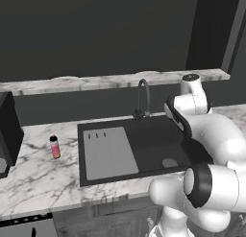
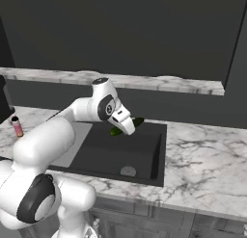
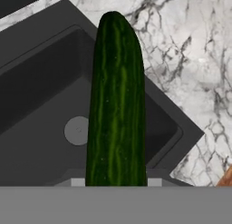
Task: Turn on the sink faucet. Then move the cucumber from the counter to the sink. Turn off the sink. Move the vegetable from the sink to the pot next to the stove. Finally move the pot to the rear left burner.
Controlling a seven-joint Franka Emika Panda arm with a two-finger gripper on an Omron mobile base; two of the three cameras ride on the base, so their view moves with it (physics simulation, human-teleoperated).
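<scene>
You have the gripper [image 2: 126, 127] part-closed around the cucumber [image 3: 117, 105], carried in the air over the sink [image 2: 144, 160], drain [image 3: 77, 130] at its 9 o'clock, so release drops it into the basin
</scene>
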